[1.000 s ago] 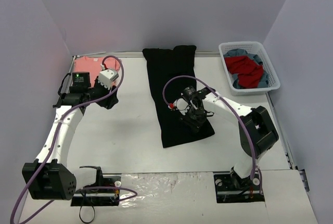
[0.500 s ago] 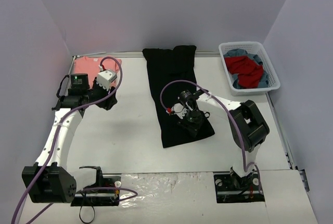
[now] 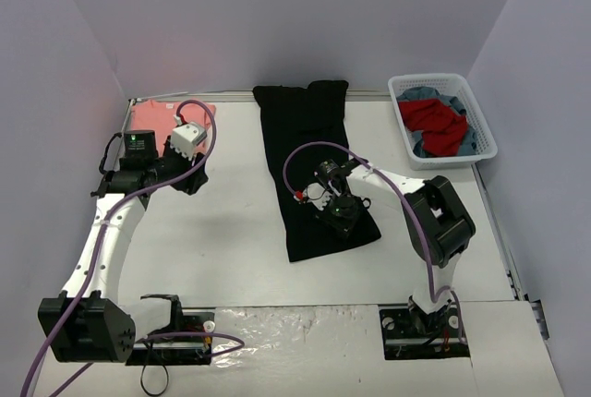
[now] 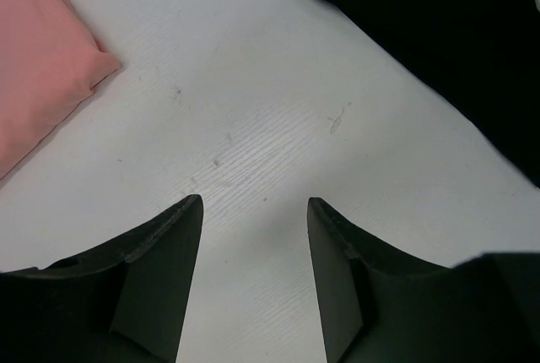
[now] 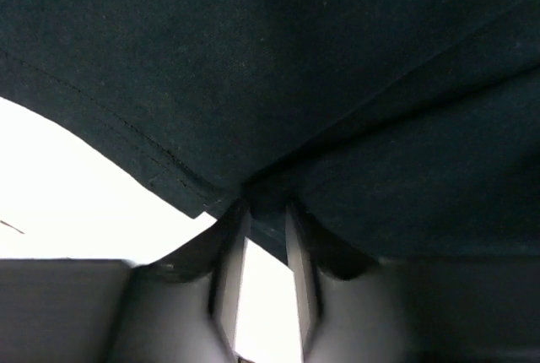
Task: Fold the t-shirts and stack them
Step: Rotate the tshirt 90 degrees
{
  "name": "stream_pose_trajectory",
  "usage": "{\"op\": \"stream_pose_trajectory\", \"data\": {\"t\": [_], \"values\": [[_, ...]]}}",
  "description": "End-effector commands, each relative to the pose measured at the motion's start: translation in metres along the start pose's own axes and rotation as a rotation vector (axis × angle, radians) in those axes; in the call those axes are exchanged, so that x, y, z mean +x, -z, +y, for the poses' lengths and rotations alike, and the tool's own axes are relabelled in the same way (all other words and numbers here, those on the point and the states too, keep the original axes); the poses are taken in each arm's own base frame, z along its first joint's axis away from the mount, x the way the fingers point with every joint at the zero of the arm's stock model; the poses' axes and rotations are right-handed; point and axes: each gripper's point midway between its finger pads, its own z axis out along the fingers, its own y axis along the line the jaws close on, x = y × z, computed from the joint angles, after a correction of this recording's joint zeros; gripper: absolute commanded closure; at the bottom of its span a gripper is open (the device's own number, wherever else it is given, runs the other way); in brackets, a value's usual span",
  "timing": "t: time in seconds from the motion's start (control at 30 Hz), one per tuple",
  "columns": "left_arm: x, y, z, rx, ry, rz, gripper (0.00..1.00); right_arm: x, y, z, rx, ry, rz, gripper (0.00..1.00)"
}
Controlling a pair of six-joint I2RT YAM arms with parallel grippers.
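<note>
The black t-shirt [image 3: 308, 157] lies as a long folded strip down the middle of the table. My right gripper [image 3: 344, 219] is low on its near right part. In the right wrist view the gripper [image 5: 264, 211] is shut on a pinched fold at the hem of the black cloth [image 5: 321, 67]. The salmon-pink t-shirt [image 3: 152, 120] lies folded at the far left corner. My left gripper [image 3: 195, 178] is open and empty over bare table between the two shirts. The left wrist view shows the gripper [image 4: 253, 207], the pink shirt [image 4: 34, 59] at top left and the black shirt [image 4: 439, 25] at top right.
A white basket [image 3: 479, 118] with red and blue clothes stands at the far right. The table's near edge carries a wrinkled plastic sheet [image 3: 295, 332] between the arm bases. Walls close the back and both sides.
My right arm has swung its elbow left, and its gripper has shifted slightly toward me on the black shirt. The left arm has barely moved.
</note>
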Motion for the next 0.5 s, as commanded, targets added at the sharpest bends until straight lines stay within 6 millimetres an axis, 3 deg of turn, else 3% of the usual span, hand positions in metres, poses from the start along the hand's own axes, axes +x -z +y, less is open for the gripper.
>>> {"op": "stream_pose_trajectory", "data": {"t": [0.0, 0.1, 0.2, 0.47], "values": [[-0.014, 0.008, 0.000, -0.016, -0.017, -0.060, 0.48, 0.001, 0.003, 0.002, -0.004, 0.006, 0.023, 0.81], [-0.013, 0.009, 0.000, -0.015, -0.018, -0.062, 0.48, 0.000, 0.004, 0.002, -0.001, 0.004, 0.016, 0.94], [-0.014, 0.009, -0.001, -0.010, -0.017, -0.066, 0.48, -0.001, 0.009, 0.001, 0.010, 0.002, 0.003, 1.00], [-0.015, 0.009, -0.003, -0.002, -0.015, -0.072, 0.48, -0.004, 0.028, 0.005, 0.015, 0.013, -0.028, 1.00]]}}
